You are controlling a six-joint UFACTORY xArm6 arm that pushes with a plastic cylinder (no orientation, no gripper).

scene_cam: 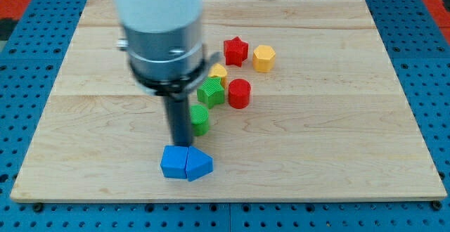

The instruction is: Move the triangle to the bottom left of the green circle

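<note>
My tip [182, 145] rests at the top edge of two touching blue blocks near the view's bottom. The left one looks like a blue cube [173, 162]. The right one looks like the blue triangle [200, 166]. The green circle [201, 119] stands just right of the rod and is partly hidden by it. It lies above and slightly right of the blue pair. The triangle sits directly below the green circle, a short gap apart.
A second green block [211, 92] sits above the green circle, with a red circle [239, 93] to its right. A yellow block [219, 71] is half hidden by the arm. A red star [236, 50] and a yellow hexagon [264, 58] lie further up. The wooden board [337, 140] ends just below the blue blocks.
</note>
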